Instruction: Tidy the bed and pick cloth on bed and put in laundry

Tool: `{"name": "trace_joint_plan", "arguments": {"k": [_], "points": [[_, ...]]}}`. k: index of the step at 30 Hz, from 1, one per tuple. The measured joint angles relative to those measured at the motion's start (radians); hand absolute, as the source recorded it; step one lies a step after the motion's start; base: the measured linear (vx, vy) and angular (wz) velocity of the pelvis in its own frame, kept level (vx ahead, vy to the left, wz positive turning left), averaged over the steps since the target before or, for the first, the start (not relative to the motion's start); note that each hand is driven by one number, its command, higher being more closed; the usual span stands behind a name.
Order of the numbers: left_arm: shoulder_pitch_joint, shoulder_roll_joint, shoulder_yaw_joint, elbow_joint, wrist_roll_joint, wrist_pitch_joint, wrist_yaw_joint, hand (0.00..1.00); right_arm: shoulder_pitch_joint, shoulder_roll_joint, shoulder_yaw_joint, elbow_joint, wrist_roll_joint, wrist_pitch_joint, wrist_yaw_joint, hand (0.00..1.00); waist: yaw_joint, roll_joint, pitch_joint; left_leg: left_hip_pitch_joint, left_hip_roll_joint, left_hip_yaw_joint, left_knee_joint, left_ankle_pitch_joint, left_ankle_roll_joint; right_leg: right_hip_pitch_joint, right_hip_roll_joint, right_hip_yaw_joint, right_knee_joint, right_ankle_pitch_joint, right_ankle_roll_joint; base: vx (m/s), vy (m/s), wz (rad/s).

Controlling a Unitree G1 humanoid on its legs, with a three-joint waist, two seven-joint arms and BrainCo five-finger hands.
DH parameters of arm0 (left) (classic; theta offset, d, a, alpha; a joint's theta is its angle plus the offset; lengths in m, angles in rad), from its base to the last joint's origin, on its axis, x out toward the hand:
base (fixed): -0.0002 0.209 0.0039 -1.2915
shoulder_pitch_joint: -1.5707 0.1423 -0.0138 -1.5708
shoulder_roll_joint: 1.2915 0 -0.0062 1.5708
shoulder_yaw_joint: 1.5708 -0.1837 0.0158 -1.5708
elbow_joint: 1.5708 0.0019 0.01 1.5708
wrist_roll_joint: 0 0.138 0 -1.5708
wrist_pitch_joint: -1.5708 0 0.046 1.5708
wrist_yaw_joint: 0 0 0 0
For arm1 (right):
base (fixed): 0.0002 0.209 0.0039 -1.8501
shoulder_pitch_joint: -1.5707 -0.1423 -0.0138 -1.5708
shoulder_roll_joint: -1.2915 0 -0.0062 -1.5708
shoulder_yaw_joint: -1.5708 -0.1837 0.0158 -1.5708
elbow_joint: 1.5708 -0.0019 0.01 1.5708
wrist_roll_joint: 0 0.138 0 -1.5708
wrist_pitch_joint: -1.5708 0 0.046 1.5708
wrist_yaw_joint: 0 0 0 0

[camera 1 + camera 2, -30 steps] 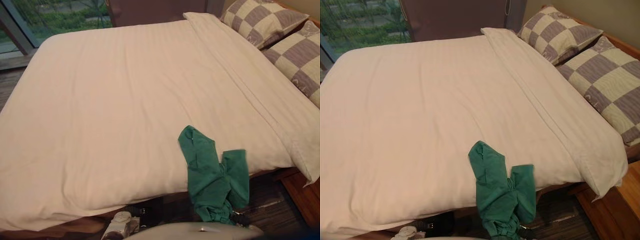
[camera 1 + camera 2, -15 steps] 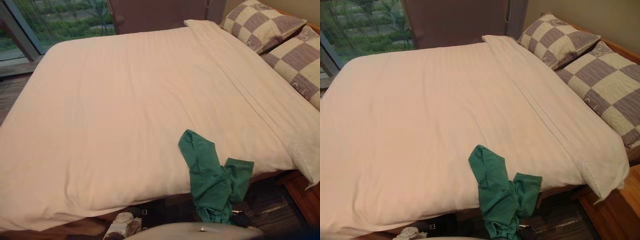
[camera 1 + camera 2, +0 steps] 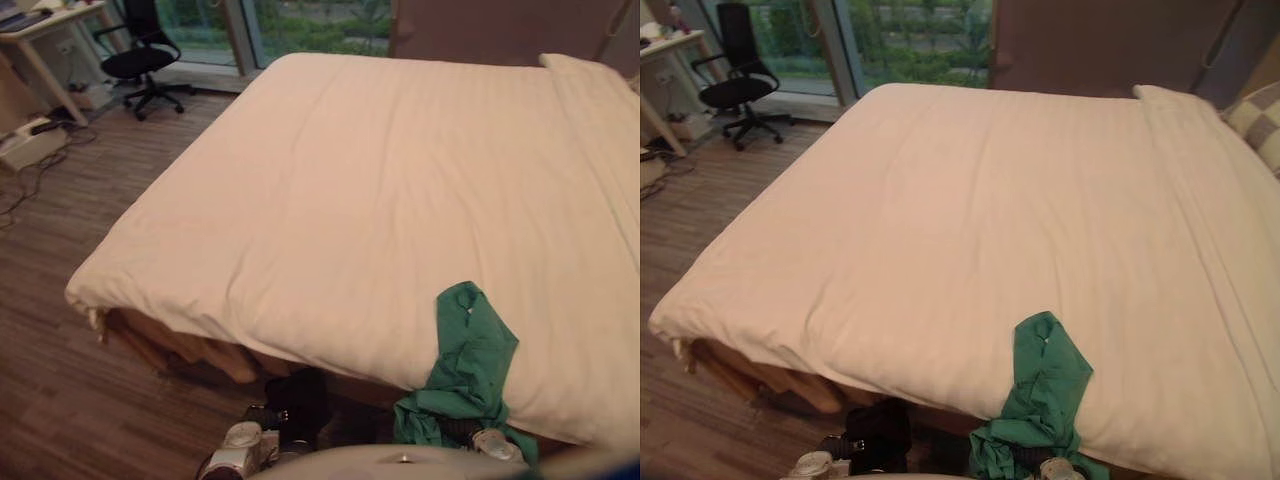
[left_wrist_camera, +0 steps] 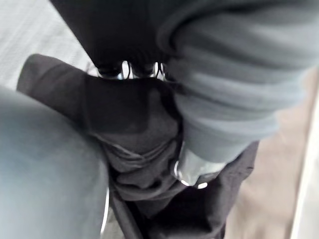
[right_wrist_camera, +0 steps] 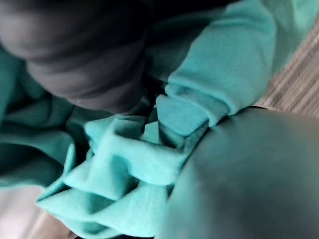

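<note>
A green cloth lies with one end on the white duvet and hangs over the bed's near edge. Its lower end is bunched at my right hand, which is shut on it; the right wrist view shows tight green folds against the hand's dark cover. My left hand is low at the near edge beside a black cloth. In the left wrist view that dark cloth is gathered under the hand's fingers.
The duvet lies smooth across the bed. Wooden floor runs along the bed's left side. At the far left stand a black office chair and a desk, with a white box and cables on the floor.
The camera has swung left: the pillows have nearly left the picture, and the floor, chair and desk have come in. The green cloth still hangs from the bed's edge at my right hand.
</note>
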State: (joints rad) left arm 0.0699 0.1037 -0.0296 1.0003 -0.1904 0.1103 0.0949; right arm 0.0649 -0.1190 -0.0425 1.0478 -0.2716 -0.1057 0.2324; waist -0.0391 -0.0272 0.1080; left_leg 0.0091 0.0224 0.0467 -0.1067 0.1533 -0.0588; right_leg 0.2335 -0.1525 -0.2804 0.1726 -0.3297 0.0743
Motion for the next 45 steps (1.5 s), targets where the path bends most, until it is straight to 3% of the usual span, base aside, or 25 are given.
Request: {"name": "trace_joint_plan", "arguments": {"k": [1, 3, 4, 5, 7, 8, 9, 11, 12, 13, 15, 18, 20, 22, 23, 24, 25, 26, 27, 30, 31, 32, 36, 37, 45], "points": [[0.001, 0.004, 0.006, -0.004, -0.005, -0.003, -0.001, 1.0, 0.001, 0.002, -0.002, 0.0, 0.0, 0.009, -0.001, 1.0, -0.001, -0.004, 0.0, -0.013, -0.005, 0.01, 0.0, -0.019, 0.029, 0.016, -0.007, -0.043, -0.007, 0.001, 0.001, -0.06, -0.043, 1.6], [-0.003, 0.014, 0.048, -0.031, 0.003, -0.016, -0.005, 1.0, 0.023, 0.014, -0.028, 0.012, 0.031, 0.049, -0.017, 1.0, -0.009, -0.067, -0.005, -0.061, -0.025, 0.299, 0.08, -0.096, 0.144, 0.076, -0.065, -0.259, -0.048, 0.021, 0.032, 0.01, -0.015, 2.26], [0.0, 0.012, 0.054, -0.045, 0.005, -0.019, -0.006, 1.0, 0.028, 0.011, -0.033, 0.015, 0.051, 0.059, -0.024, 1.0, -0.008, -0.072, -0.002, -0.082, -0.022, 0.372, 0.137, -0.101, 0.151, 0.088, -0.074, -0.301, -0.037, 0.023, 0.034, 0.09, 0.024, 2.6], [0.016, -0.007, 0.071, -0.065, 0.006, -0.035, -0.007, 1.0, 0.038, -0.006, -0.039, 0.02, 0.095, 0.077, -0.039, 1.0, -0.012, -0.055, -0.002, -0.1, -0.021, 0.443, 0.225, -0.044, 0.191, 0.091, -0.068, -0.372, 0.018, 0.023, 0.033, 0.08, 0.064, 2.72], [0.026, -0.037, 0.071, -0.075, 0.009, -0.058, -0.001, 1.0, 0.066, -0.041, -0.099, 0.046, 0.161, 0.111, -0.076, 1.0, -0.032, 0.024, 0.019, -0.102, -0.005, 0.393, 0.174, -0.038, 0.197, 0.024, -0.066, -0.387, 0.229, -0.004, -0.004, 0.03, 0.118, 2.5], [0.025, -0.041, 0.096, -0.079, 0.008, -0.069, -0.003, 1.0, 0.071, -0.044, -0.103, 0.073, 0.176, 0.12, -0.078, 1.0, -0.022, 0.023, 0.036, -0.101, -0.038, 0.345, 0.113, 0.005, 0.19, 0.001, -0.04, -0.362, 0.059, 0.009, 0.0, -0.04, 0.133, 1.9], [0.021, -0.023, 0.1, -0.068, 0.017, -0.081, -0.004, 1.0, 0.081, -0.036, -0.114, 0.081, 0.198, 0.124, -0.081, 1.0, -0.031, 0.014, 0.057, -0.104, -0.051, 0.37, 0.098, -0.066, 0.182, 0.018, -0.061, -0.403, -0.005, 0.062, 0.055, -0.03, 0.122, 1.65], [-0.007, -0.001, 0.106, -0.064, 0.017, -0.077, -0.013, 1.0, 0.093, -0.013, -0.144, 0.084, 0.209, 0.128, -0.086, 1.0, -0.022, -0.043, 0.065, -0.112, -0.038, 0.52, 0.212, -0.164, 0.209, 0.04, -0.141, -0.501, 0.018, 0.073, 0.075, 0.01, 0.092, 1.04], [0.006, 0.005, 0.105, -0.059, 0.018, -0.079, -0.017, 1.0, 0.099, -0.015, -0.145, 0.074, 0.21, 0.127, -0.085, 1.0, -0.022, -0.046, 0.065, -0.106, 0.007, 0.592, 0.302, -0.205, 0.209, 0.07, -0.165, -0.551, 0.05, 0.08, 0.085, 0.08, 0.1, 0.78], [0.007, -0.001, 0.103, -0.051, 0.019, -0.08, -0.024, 1.0, 0.109, -0.024, -0.151, 0.064, 0.211, 0.126, -0.086, 1.0, -0.03, -0.025, 0.062, -0.091, 0.021, 0.571, 0.285, -0.207, 0.169, 0.08, -0.16, -0.562, 0.064, 0.08, 0.087, 0.1, 0.171, 1.09], [-0.005, -0.014, 0.081, -0.031, 0.027, -0.082, -0.048, 1.0, 0.124, -0.019, -0.196, 0.045, 0.235, 0.126, -0.084, 1.0, -0.027, -0.013, 0.058, -0.049, -0.084, 0.457, 0.157, -0.161, 0.2, 0.1, -0.18, -0.569, 0.088, 0.104, 0.057, 0.09, 0.205, 1.28], [-0.007, -0.003, 0.068, -0.004, 0.026, -0.082, -0.069, 1.0, 0.125, -0.009, -0.234, 0.033, 0.282, 0.121, -0.089, 1.0, -0.023, -0.002, 0.064, -0.007, -0.14, 0.343, 0.073, -0.137, 0.203, 0.098, -0.193, -0.564, 0.23, 0.107, 0.065, 0.07, 0.089, 1.26], [-0.014, -0.004, 0.049, 0.004, 0.029, -0.082, -0.073, 1.0, 0.128, -0.013, -0.26, 0.017, 0.324, 0.109, -0.089, 1.0, -0.02, 0.022, 0.08, 0.048, -0.164, 0.263, 0.052, -0.138, 0.201, 0.048, -0.223, -0.501, 0.459, 0.073, -0.013, 0.1, 0.084, 1.2], [-0.016, 0.001, 0.011, 0.005, 0.046, -0.08, -0.074, 1.0, 0.128, -0.008, -0.261, -0.012, 0.352, 0.087, -0.086, 1.0, -0.027, 0.039, 0.091, 0.079, -0.171, 0.184, 0.051, -0.146, 0.189, -0.044, -0.177, -0.347, 0.567, 0.037, -0.001, 0.06, 0.069, 1.15], [-0.022, 0.001, -0.009, 0.008, 0.05, -0.076, -0.075, 1.0, 0.128, -0.005, -0.261, -0.015, 0.366, 0.076, -0.085, 1.0, -0.033, 0.048, 0.091, 0.084, -0.169, 0.163, 0.05, -0.187, 0.161, -0.078, -0.128, -0.273, 0.548, 0.032, 0.008, 0.05, 0.028, 1.25], [-0.034, 0.003, -0.006, 0.03, 0.061, -0.074, -0.078, 1.0, 0.129, 0.024, -0.263, -0.006, 0.369, 0.073, -0.083, 1.0, -0.041, 0.007, 0.084, 0.079, -0.165, 0.216, 0.119, -0.286, 0.097, -0.121, -0.11, -0.187, 0.467, 0.033, 0.008, 0.1, 0.006, 1.33], [-0.042, 0.024, -0.011, 0.032, 0.069, -0.077, -0.091, 1.0, 0.128, 0.049, -0.266, -0.006, 0.373, 0.063, -0.083, 1.0, -0.043, -0.033, 0.087, 0.021, -0.156, 0.228, 0.271, -0.323, 0.231, -0.142, -0.147, -0.153, 0.45, 0.04, 0.019, 0.22, -0.061, 1.36], [-0.066, 0.031, -0.006, 0.017, 0.084, -0.079, -0.1, 1.0, 0.136, 0.062, -0.298, -0.01, 0.401, 0.037, -0.094, 1.0, -0.027, 0.009, 0.096, -0.048, -0.04, 0.187, 0.441, -0.383, 0.159, -0.169, -0.137, -0.088, 0.411, 0.02, 0.101, 0.21, -0.027, 0.91], [-0.071, 0.032, 0.009, 0.019, 0.091, -0.069, -0.089, 1.0, 0.122, 0.056, -0.299, 0.015, 0.405, 0.038, -0.091, 1.0, -0.01, -0.015, 0.11, -0.022, -0.083, 0.156, 0.431, -0.381, 0.163, -0.161, -0.121, 0.026, 0.309, 0.012, 0.095, 0.17, -0.015, 0.81], [-0.045, 0.007, 0.035, 0.014, 0.107, -0.073, -0.09, 1.0, 0.137, 0.08, -0.285, 0.01, 0.426, 0.031, -0.089, 1.0, -0.013, 0.004, 0.081, 0.037, -0.102, 0.081, 0.265, -0.295, 0.154, -0.193, 0.006, 0.186, 0.158, 0.029, 0.056, 0.15, -0.048, 0.8], [-0.045, 0.004, 0.036, 0.014, 0.108, -0.074, -0.09, 1.0, 0.137, 0.08, -0.284, 0.009, 0.432, 0.031, -0.087, 1.0, -0.014, 0.004, 0.08, 0.046, -0.106, 0.07, 0.246, -0.283, 0.156, -0.19, 0.019, 0.206, 0.125, 0.051, 0.029, 0.11, -0.064, 0.65], [-0.038, 0.0, 0.041, 0.014, 0.125, -0.075, -0.091, 1.0, 0.14, 0.083, -0.262, 0.008, 0.435, 0.032, -0.086, 1.0, -0.016, -0.019, 0.066, 0.053, -0.123, 0.056, 0.228, -0.274, 0.153, -0.186, 0.026, 0.212, 0.08, 0.138, -0.005, 0.14, -0.084, 0.46], [-0.003, -0.037, 0.042, 0.0, 0.125, -0.078, -0.097, 1.0, 0.171, 0.066, -0.243, -0.049, 0.432, 0.047, -0.086, 1.0, -0.011, 0.024, 0.035, 0.12, -0.11, 0.062, 0.163, -0.257, 0.125, -0.132, 0.037, 0.194, 0.04, 0.144, -0.004, 0.17, -0.083, 0.09], [0.031, -0.022, 0.04, 0.003, 0.124, -0.096, -0.132, 1.0, 0.173, 0.057, -0.176, -0.05, 0.423, 0.099, -0.082, 1.0, -0.001, 0.012, -0.021, 0.182, -0.061, 0.058, 0.002, -0.137, 0.094, -0.071, 0.107, 0.154, -0.119, 0.212, -0.052, 0.06, -0.039, -0.04], [0.033, -0.025, 0.064, 0.007, 0.108, -0.095, -0.133, 1.0, 0.175, 0.058, -0.173, -0.05, 0.437, 0.099, -0.082, 1.0, -0.001, 0.008, -0.023, 0.181, -0.046, 0.105, 0.002, -0.147, 0.08, -0.072, 0.116, 0.167, -0.14, 0.224, -0.062, -0.01, -0.009, -0.15]]}}
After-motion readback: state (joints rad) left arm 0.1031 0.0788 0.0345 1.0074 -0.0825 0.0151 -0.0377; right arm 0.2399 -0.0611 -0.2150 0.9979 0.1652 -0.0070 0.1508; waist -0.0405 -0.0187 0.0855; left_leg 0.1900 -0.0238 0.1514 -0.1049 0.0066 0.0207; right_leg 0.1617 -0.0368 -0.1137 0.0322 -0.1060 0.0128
